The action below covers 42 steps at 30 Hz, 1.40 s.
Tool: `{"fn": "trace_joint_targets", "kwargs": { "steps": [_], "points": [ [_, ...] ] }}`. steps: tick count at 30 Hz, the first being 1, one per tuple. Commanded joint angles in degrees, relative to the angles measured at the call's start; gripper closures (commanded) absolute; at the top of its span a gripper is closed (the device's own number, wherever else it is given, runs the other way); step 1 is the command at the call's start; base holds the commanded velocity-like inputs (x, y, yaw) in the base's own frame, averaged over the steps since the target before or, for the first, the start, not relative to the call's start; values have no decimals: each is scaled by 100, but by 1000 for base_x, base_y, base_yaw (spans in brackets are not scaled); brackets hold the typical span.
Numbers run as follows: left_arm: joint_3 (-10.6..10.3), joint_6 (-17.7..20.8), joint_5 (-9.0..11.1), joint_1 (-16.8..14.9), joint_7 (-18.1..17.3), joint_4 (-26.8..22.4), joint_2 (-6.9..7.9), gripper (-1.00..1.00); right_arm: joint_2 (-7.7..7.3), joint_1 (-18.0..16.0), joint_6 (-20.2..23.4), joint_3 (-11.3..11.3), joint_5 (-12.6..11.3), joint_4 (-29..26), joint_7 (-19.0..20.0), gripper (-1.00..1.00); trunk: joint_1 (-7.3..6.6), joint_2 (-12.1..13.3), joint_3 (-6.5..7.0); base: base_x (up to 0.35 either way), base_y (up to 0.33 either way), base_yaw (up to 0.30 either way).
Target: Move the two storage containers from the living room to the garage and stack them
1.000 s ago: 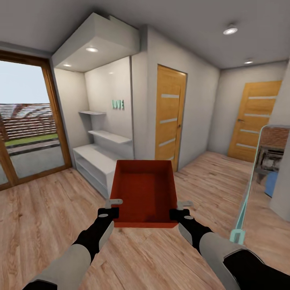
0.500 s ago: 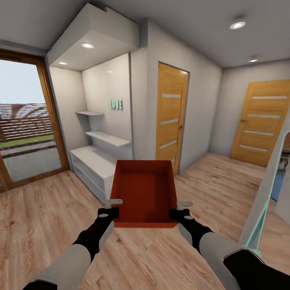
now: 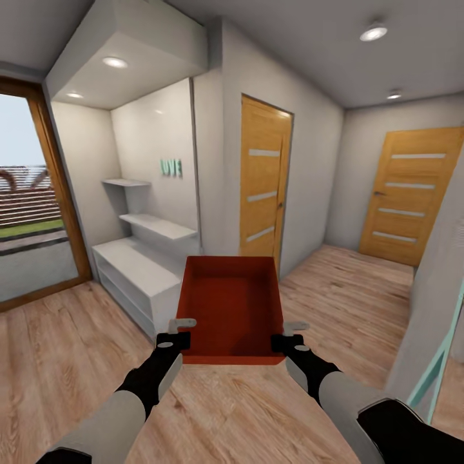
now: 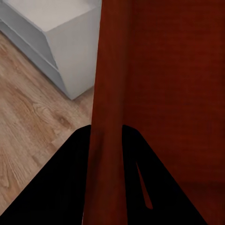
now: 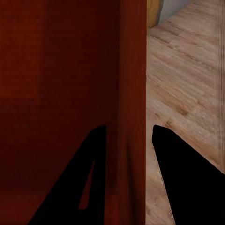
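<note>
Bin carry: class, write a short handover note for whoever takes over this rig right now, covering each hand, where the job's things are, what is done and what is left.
Left hand: shut on the bin's left wall, one finger on each side of it.
Right hand: astride the right wall, but not shut on it.
Bin: empty, held level in front of the trunk, above the wood floor, near a white shelf unit and two wooden doors.
Done: one bin picked up.
Left: reach the garage, set it down, bring the second bin and stack it.
</note>
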Motion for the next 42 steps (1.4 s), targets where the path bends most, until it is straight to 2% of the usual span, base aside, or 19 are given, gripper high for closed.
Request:
{"fn": "trace_joint_targets", "kwargs": {
  "steps": [1,21,42],
  "points": [
    [458,-30,-87,-4,69,-31,222,100,-40,-1,-25,-76,-101,20,-32,100,5,-4,-2,320,0,-241],
    [458,-30,-87,-5,70,-31,222,100,-39,-1,-25,-76,-101,20,-32,100,5,-4,-2,321,0,-240],
    [458,-30,-86,-4,69,-31,213,100,-48,-1,-38,-76,-102,20,-32,100,5,-4,-2,320,0,-13]
  ]
}}
